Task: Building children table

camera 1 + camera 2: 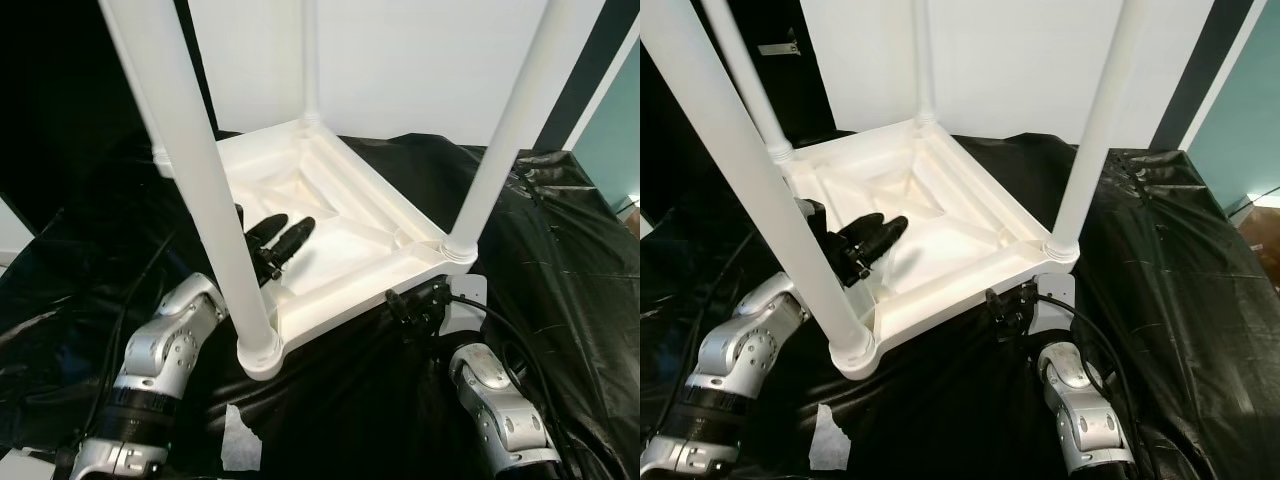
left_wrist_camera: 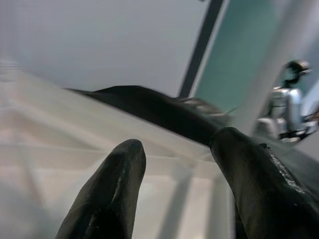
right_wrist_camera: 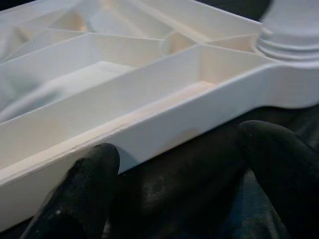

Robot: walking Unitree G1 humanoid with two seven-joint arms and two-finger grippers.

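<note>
left eye view: white plastic children's table (image 1: 340,215) lies upside down on black plastic sheeting (image 1: 560,260), ribbed underside up, all four legs seated in the corners and standing upright.
near legs: near-left leg (image 1: 200,180) and near-right leg (image 1: 505,140) both sit in their corner sockets.
left gripper (image 1: 282,238): reaches past the near-left leg into the underside tray, fingers a little apart, holding nothing; tips hover over or rest on the ribs, can't tell which.
right gripper (image 1: 412,305): low, just outside the near edge by the near-right corner.
right wrist view: fingers spread wide, one fingertip (image 3: 84,184) close under the rim (image 3: 164,132), nothing gripped.
handling: looks like a light, stiff, hollow moulding; smooth and probably slippery against the black pads. Legs are long levers, so side load on one could strain or loosen its socket.
where to grip: my call is the rim wall near a corner, or a rib, pinched across its thin section. Not mid-leg.
flip risk: light but bulky and bottom-heavy with legs up; the sheeting is slick, so the tabletop may slide instead of pivoting.
stage: legs look done; turning it upright is probably what's left.
</note>
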